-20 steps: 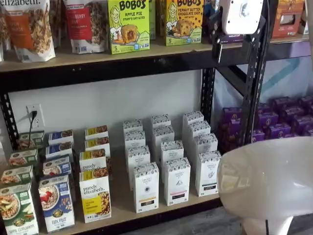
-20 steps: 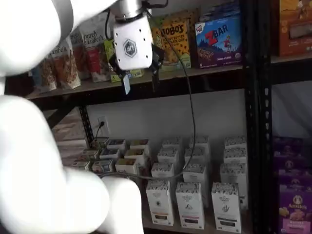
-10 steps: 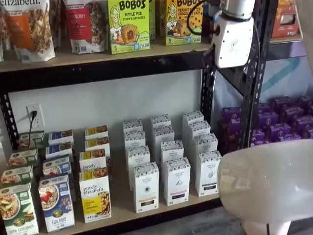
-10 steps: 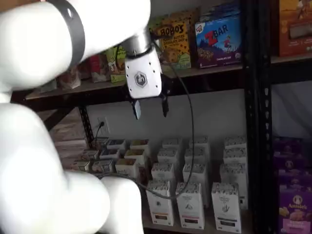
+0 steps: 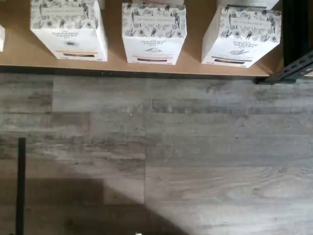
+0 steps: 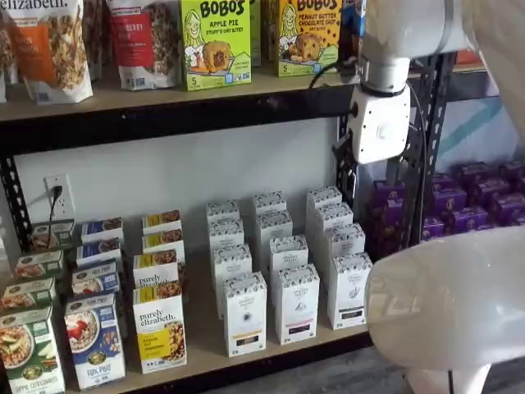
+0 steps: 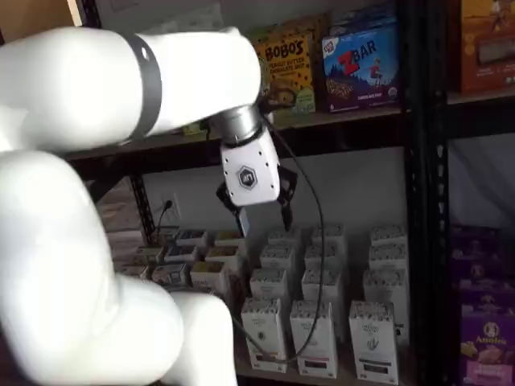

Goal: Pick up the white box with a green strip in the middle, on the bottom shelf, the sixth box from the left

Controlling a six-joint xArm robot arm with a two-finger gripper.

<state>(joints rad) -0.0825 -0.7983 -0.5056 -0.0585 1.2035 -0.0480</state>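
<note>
While hanging in mid-air before the rack, well above the bottom shelf (image 6: 205,349), shows as a white-bodied gripper (image 7: 264,217) with black fingers (image 7: 241,220) spread, a plain gap between them, grasping nothing. Points downward at a slight tilt, with a black cable (image 7: 320,233) looping from beside the body down toward the front cartons. Appears in both shelf views, but side-on in the one with the wall outlet (image 6: 57,195), where only the white body and a dark edge beneath can be made out, close to the black upright post (image 6: 426,164). Stands at the right end of the front row: the white box (image 6: 349,289), upright on the tan board, just beside a near-identical carton (image 6: 295,302) and near the post. Backed by more like cartons lined up behind it in the same column. Seen from the front in a shelf view as the white box (image 7: 372,342), with speckled top band, small emblem and dark strip near the base. Seen from above in the wrist view as the white box (image 5: 242,36), the one of three cartons nearest the black post foot (image 5: 288,71), set at the shelf's front edge, with grey wood-plank floor (image 5: 195,147) beyond the rail. Further along the same row, a yellow-panelled purely elizabeth box (image 6: 158,327); on the board above, Bobo's boxes (image 6: 216,41).
</note>
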